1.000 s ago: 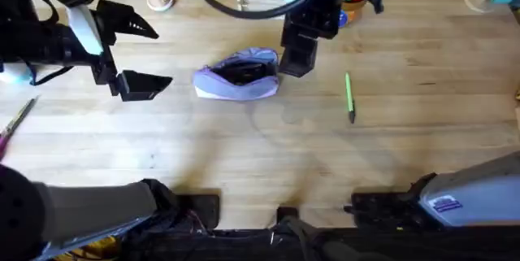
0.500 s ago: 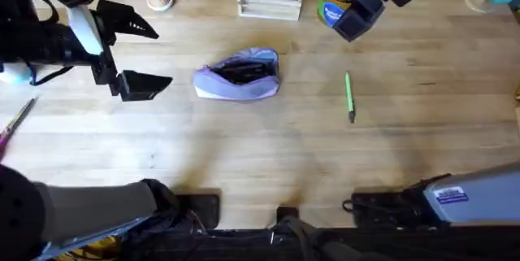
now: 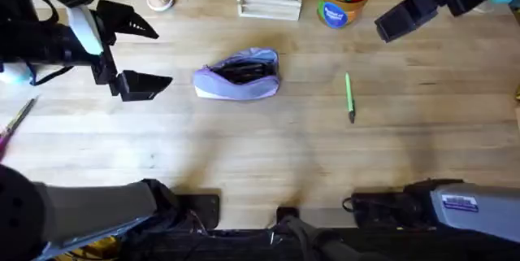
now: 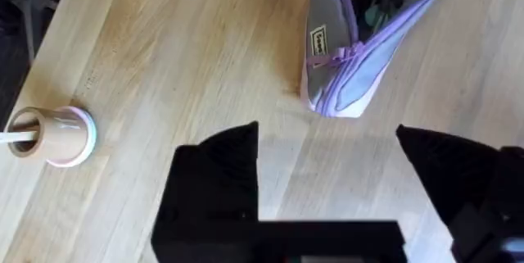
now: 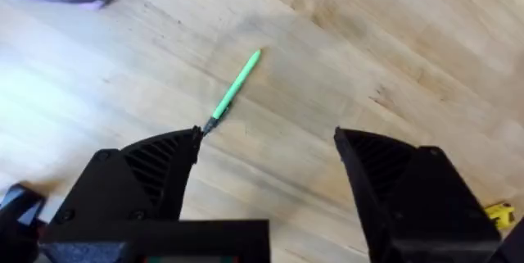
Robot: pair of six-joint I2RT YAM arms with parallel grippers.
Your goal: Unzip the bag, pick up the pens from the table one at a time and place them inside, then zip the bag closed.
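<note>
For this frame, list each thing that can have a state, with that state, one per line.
bag: unzipped, mouth gaping, lying on the table
green pen: lying flat on the table, outside the bag, untouched
left gripper: fingers open, empty, beside the bag
right gripper: fingers open, empty, raised above the pen

Bag (image 4: 368, 42) cut off by left wrist view edge; contents inside too dark to tell.
</note>
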